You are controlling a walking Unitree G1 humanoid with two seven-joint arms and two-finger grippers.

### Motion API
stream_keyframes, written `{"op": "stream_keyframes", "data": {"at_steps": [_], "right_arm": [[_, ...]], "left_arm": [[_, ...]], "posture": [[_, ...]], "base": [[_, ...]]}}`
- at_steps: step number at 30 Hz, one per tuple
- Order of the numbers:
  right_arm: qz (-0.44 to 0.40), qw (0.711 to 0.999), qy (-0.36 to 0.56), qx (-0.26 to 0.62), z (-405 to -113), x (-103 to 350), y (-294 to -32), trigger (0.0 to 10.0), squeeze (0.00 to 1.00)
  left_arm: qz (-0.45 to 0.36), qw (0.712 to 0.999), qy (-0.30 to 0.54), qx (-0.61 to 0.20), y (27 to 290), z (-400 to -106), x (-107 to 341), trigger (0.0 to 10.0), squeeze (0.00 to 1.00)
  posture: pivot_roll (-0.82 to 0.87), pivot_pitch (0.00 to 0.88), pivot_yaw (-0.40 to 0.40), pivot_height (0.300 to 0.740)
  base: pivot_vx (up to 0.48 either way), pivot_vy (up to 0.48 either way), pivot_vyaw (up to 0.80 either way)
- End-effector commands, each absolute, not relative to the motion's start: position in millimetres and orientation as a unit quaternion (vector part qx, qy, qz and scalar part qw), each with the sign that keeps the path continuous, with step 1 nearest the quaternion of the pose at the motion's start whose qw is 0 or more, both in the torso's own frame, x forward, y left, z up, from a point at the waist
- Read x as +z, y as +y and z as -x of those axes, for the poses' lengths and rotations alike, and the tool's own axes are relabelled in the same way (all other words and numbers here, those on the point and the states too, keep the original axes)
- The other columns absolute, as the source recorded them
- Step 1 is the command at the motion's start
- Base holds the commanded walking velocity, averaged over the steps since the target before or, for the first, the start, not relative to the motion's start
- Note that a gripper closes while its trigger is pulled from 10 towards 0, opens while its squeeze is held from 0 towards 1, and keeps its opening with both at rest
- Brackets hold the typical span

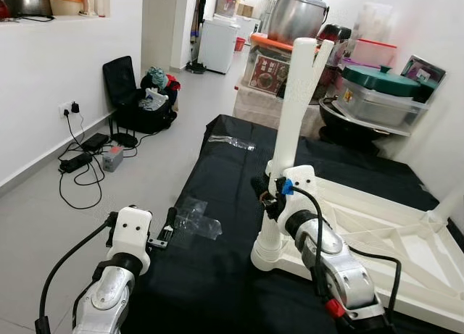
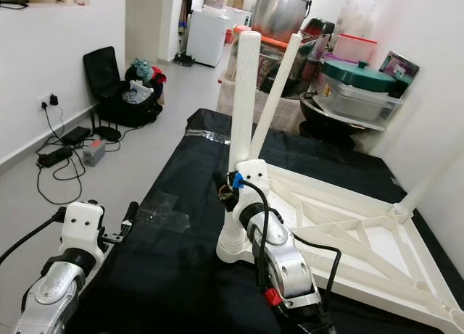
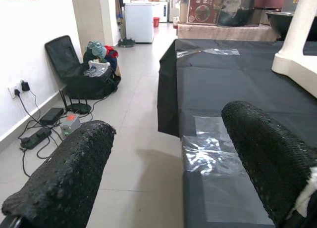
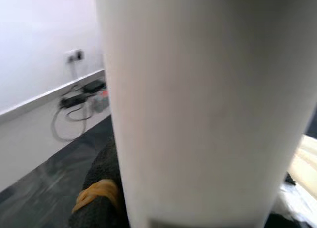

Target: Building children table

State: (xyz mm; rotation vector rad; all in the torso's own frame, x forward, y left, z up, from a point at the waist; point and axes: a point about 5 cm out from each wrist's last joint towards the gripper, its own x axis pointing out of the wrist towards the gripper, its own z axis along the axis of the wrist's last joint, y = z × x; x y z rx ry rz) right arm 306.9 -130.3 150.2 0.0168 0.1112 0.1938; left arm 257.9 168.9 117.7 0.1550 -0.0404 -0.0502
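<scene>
Nearest me, my left pincer (image 1: 161, 237) hangs at the near left edge of the bench (image 1: 217, 276), fingers spread wide with nothing between them; the left wrist view shows both black pads (image 3: 64, 183) apart over the floor and the bench's black cloth. Just past it clear tape is stuck flat on the cloth.

To the right, my right pincer (image 1: 267, 195) is up against the near table leg (image 1: 290, 124). The leg stands upright in the corner socket of the white tabletop (image 1: 406, 261), which lies upside down on the bench. In the right wrist view the white leg sits right between the fingers, so I read the pincer as clenched around it.

A second leg (image 2: 279, 88) rises tilted behind the first. Another strip of clear tape lies toward the bench's far edge.

Beyond the bench: a big steel pot (image 1: 296, 15) and stacked containers (image 1: 377, 95).
</scene>
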Motion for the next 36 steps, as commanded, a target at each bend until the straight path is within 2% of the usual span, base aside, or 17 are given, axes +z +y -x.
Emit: {"op": "stream_keyframes", "data": {"at_steps": [1, 2, 4, 6, 9, 14, 19, 21, 23, 24, 25, 26, 28, 31, 32, 33, 36], "right_arm": [[-0.022, 0.979, 0.200, 0.015, -294, 91, -157, 10.0, 0.00], [-0.022, 0.979, 0.200, 0.015, -294, 91, -157, 10.0, 0.00], [-0.078, 0.974, 0.207, -0.044, -295, 87, -165, 10.0, 0.00], [-0.078, 0.974, 0.207, -0.044, -295, 87, -165, 10.0, 0.00], [-0.108, 0.966, 0.208, -0.109, -295, 85, -175, 10.0, 0.00], [-0.111, 0.965, 0.207, -0.117, -295, 84, -177, 10.0, 0.00], [-0.133, 0.978, 0.161, 0.029, -300, 99, -143, 10.0, 0.00], [-0.134, 0.978, 0.159, 0.032, -300, 100, -142, 10.0, 0.00], [-0.143, 0.955, 0.132, 0.225, -290, 117, -102, 10.0, 0.00], [-0.143, 0.955, 0.132, 0.225, -290, 117, -102, 10.0, 0.00], [-0.133, 0.925, 0.134, 0.329, -278, 120, -89, 10.0, 0.00], [-0.126, 0.901, 0.140, 0.390, -269, 120, -82, 10.0, 0.00], [-0.116, 0.871, 0.151, 0.454, -257, 119, -87, 10.0, 0.00], [-0.116, 0.866, 0.151, 0.463, -256, 119, -89, 10.0, 0.00], [-0.176, 0.872, 0.124, 0.440, -266, 132, -101, 10.0, 0.00], [-0.200, 0.874, 0.113, 0.428, -270, 136, -106, 10.0, 0.00], [-0.218, 0.875, 0.104, 0.419, -273, 139, -110, 10.0, 0.00]], "left_arm": [[-0.079, 0.996, -0.020, -0.031, 165, -259, 118, 10.0, 0.00], [-0.079, 0.996, -0.020, -0.031, 165, -259, 118, 10.0, 0.00], [-0.080, 0.996, -0.019, -0.032, 165, -259, 117, 10.0, 0.00], [-0.080, 0.996, -0.019, -0.032, 165, -259, 117, 10.0, 0.00], [-0.081, 0.996, -0.018, -0.035, 165, -259, 117, 10.0, 0.00], [-0.081, 0.996, -0.017, -0.036, 165, -259, 117, 10.0, 0.00], [-0.081, 0.996, -0.016, -0.037, 165, -259, 117, 10.0, 0.00], [-0.080, 0.996, -0.016, -0.037, 165, -259, 117, 10.0, 0.00], [-0.079, 0.996, -0.015, -0.038, 164, -259, 116, 10.0, 0.00], [-0.079, 0.996, -0.015, -0.038, 164, -259, 116, 10.0, 0.00], [-0.079, 0.996, -0.015, -0.039, 164, -259, 116, 10.0, 0.00], [-0.079, 0.996, -0.015, -0.039, 163, -259, 116, 10.0, 0.00], [-0.078, 0.996, -0.015, -0.038, 164, -259, 116, 10.0, 0.00], [-0.078, 0.996, -0.015, -0.037, 164, -259, 116, 10.0, 0.00], [-0.078, 0.996, -0.014, -0.037, 164, -259, 116, 10.0, 0.00], [-0.078, 0.996, -0.014, -0.037, 165, -259, 116, 10.0, 0.00], [-0.078, 0.996, -0.014, -0.037, 165, -258, 116, 10.0, 0.00]], "posture": [[0.12, 0.000, -0.192, 0.740], [0.12, 0.000, -0.192, 0.740], [0.11, 0.000, -0.187, 0.740], [0.11, 0.000, -0.187, 0.740], [0.11, 0.000, -0.180, 0.740], [0.11, 0.000, -0.180, 0.740], [0.11, 0.000, -0.182, 0.740], [0.11, 0.000, -0.182, 0.740], [0.11, 0.000, -0.183, 0.740], [0.11, 0.000, -0.183, 0.740], [0.12, 0.000, -0.184, 0.740], [0.12, 0.000, -0.185, 0.740], [0.12, 0.000, -0.190, 0.740], [0.12, 0.000, -0.190, 0.740], [0.12, 0.000, -0.192, 0.740], [0.12, 0.000, -0.192, 0.740], [0.12, 0.000, -0.192, 0.740]], "base": [[0.000, 0.000, 0.00], [0.000, 0.000, 0.00], [0.000, 0.000, 0.00], [0.000, 0.000, 0.00], [0.000, 0.000, 0.00], [0.000, 0.000, 0.00], [0.000, 0.000, 0.00], [0.000, 0.000, 0.00], [0.000, 0.000, 0.00], [0.000, 0.000, 0.00], [0.000, 0.000, 0.00], [0.000, 0.000, 0.00], [0.000, 0.000, 0.00], [0.000, 0.000, 0.00], [0.000, 0.000, 0.00], [0.000, 0.000, 0.00], [0.000, 0.000, 0.00]]}}
